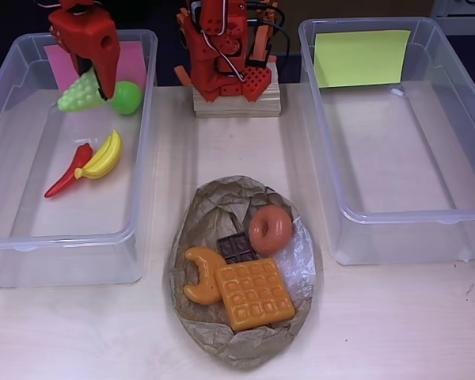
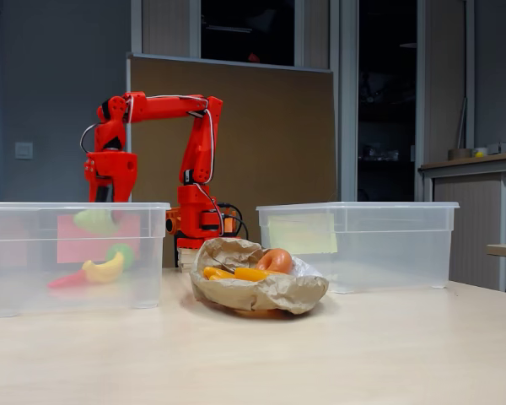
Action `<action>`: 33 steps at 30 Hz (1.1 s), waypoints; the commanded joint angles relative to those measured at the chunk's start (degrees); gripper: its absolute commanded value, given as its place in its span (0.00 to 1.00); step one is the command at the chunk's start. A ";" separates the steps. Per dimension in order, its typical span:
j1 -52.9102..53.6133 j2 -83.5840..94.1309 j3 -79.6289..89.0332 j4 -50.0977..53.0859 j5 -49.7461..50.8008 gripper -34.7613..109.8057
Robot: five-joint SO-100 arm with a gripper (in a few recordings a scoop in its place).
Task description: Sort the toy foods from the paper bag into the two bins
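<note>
My red gripper [image 1: 96,82] hangs over the back of the left bin [image 1: 63,257], shut on the pale green grapes [image 1: 74,96]. In the fixed view the grapes [image 2: 94,221] hang near the bin's rim, above its floor. A green apple [image 1: 127,97], yellow bananas [image 1: 103,156] and a red chili [image 1: 67,172] lie in this bin, which carries a pink note [image 1: 58,63]. The paper bag [image 1: 222,198] lies flat at the table's front middle, holding a donut [image 1: 270,229], a chocolate square [image 1: 236,248], a croissant [image 1: 199,277] and an orange waffle [image 1: 255,294]. The right bin [image 1: 396,237] has a yellow-green note [image 1: 360,57].
The arm's base [image 1: 229,55] stands on a wooden block [image 1: 236,103] between the two bins at the back. Bare table [image 1: 396,324] runs along the front edge on both sides of the bag.
</note>
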 commanded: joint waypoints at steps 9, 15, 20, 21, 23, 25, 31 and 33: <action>-0.70 -4.48 4.48 -8.53 1.23 0.30; -0.26 -6.59 3.60 -8.96 0.88 0.34; -0.09 -7.56 2.72 -8.61 0.70 0.38; 0.00 -7.82 2.46 -8.53 0.62 0.39; 0.00 -8.61 1.76 -8.26 0.53 0.40; -0.18 -9.58 0.97 -8.17 0.53 0.41; -0.62 -11.69 -1.23 -7.38 0.53 0.47; -0.70 -11.78 -1.85 -6.77 0.44 0.48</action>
